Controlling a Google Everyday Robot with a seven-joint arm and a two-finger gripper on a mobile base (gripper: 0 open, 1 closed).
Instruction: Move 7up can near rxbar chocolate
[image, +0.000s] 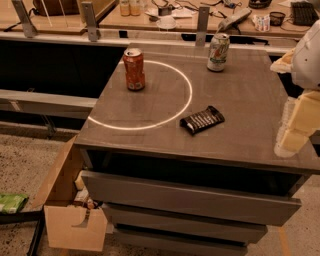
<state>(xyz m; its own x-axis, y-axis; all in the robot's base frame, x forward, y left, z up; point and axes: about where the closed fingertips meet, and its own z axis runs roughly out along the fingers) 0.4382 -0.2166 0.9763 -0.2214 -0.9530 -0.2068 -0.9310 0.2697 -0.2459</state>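
The 7up can (218, 52), pale silver-white with green markings, stands upright near the far right edge of the grey table (240, 100). The rxbar chocolate (202, 120), a flat black-wrapped bar with light lettering, lies nearer the front, right of the table's middle. The can is well behind the bar, about a can's height and a half away. My gripper (295, 127), pale yellow, hangs at the right edge of the view over the table's right side, to the right of the bar and away from the can. It holds nothing that I can see.
An orange-red can (134, 69) stands upright at the far left of the table, on a bright ring of light (187, 100). Drawers (190, 200) are below the front edge. A cardboard box (70, 210) sits on the floor at left. A cluttered bench (165, 20) runs behind.
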